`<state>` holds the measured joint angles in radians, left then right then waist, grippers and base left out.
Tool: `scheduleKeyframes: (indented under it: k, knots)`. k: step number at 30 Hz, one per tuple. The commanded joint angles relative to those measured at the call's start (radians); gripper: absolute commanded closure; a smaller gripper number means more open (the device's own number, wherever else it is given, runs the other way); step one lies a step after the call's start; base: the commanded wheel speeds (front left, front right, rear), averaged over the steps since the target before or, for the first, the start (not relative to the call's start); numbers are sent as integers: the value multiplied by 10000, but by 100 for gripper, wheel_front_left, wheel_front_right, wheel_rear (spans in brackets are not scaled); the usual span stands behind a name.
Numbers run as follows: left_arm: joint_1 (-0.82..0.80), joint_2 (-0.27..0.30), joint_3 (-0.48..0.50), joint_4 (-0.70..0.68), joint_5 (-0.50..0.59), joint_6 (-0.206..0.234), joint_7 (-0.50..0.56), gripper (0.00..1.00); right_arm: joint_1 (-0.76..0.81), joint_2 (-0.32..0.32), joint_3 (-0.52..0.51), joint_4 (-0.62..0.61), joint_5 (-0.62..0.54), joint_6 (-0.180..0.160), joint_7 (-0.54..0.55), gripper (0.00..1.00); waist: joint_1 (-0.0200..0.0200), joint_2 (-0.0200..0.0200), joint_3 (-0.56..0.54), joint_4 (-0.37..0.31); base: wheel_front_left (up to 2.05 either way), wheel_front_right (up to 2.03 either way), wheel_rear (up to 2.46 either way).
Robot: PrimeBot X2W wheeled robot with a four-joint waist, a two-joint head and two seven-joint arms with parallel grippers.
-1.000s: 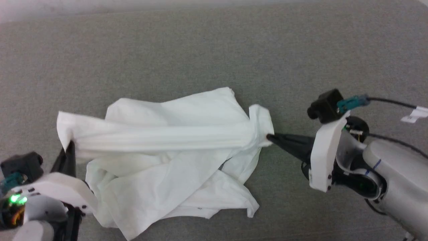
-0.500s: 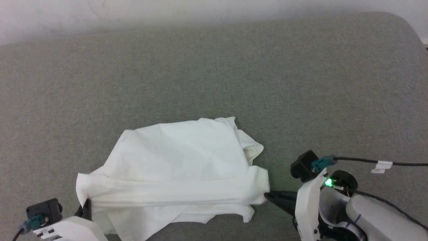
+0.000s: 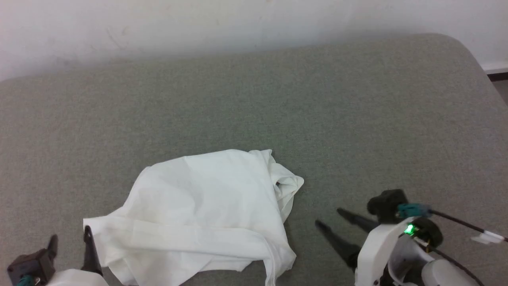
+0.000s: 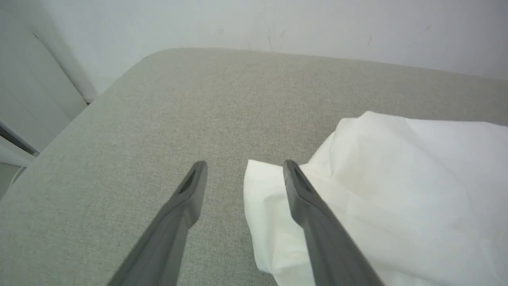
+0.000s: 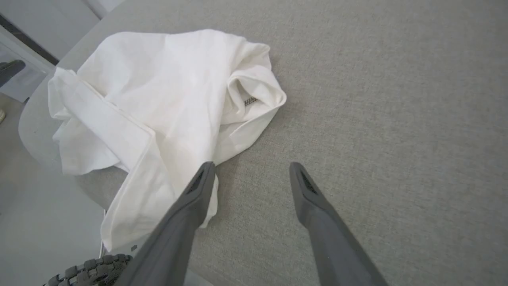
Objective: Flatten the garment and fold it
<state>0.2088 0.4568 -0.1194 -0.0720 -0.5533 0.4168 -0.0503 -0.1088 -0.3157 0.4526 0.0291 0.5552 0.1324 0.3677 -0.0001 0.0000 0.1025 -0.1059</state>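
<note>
The garment (image 3: pixel 198 210) is a white thin shirt lying in a loose heap on the grey padded surface (image 3: pixel 278 99), near its front edge. My left gripper (image 3: pixel 70 235) stands open at the garment's left corner, holding nothing. In the left wrist view that gripper (image 4: pixel 245 165) straddles the corner of the garment (image 4: pixel 397 178). My right gripper (image 3: pixel 330 218) is open just right of the heap, apart from the cloth. The right wrist view shows this gripper (image 5: pixel 252 165) above bare surface, with the garment (image 5: pixel 158 87) to its left and a dark stitched seam (image 5: pixel 249 101) in a fold.
A white wall (image 3: pixel 238 24) runs behind the surface. Its rounded right corner (image 3: pixel 468 51) is at the upper right. Part of the garment hangs over the front edge (image 5: pixel 91 186) above pale floor. A ribbed wheel (image 5: pixel 91 270) and a tagged cable (image 3: pixel 486 238) lie near me.
Both grippers have opened and let go of the garment, whose stretched band has slumped onto the heap. The head camera has tilted up, bringing the wall into view.
</note>
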Motion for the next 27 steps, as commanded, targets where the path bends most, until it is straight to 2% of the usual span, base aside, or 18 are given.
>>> scheduleKeyframes:
  k: [1,4,7,14,20,27]
  knots:
    - [89,140,80,-148,288,136,-325,0,215,373,-575,-270,-504,-17,-128,0,1,0,-116,-44,0,0,0]
    - [-2,355,127,-413,834,283,-931,0,575,1155,-1799,-786,-1564,-17,-209,0,1,0,-203,-4,0,0,0]
    - [-173,582,124,-692,1323,384,-1340,0,725,1687,-2519,-1158,-2255,-17,-134,0,1,0,-248,74,0,0,0]
    - [-464,1015,79,-1417,2187,546,-1706,0,747,2098,-3471,-1132,-2811,-17,276,0,1,0,-310,427,0,0,0]
    - [-483,1370,44,-1840,2579,580,-1658,0,376,2028,-3719,-242,-2684,-17,1409,0,1,0,-310,843,0,0,0]
    - [-506,1449,-266,-2115,2775,583,-1296,0,-1010,2304,-3322,1779,-1945,-17,2778,0,1,0,-168,1206,0,0,0]
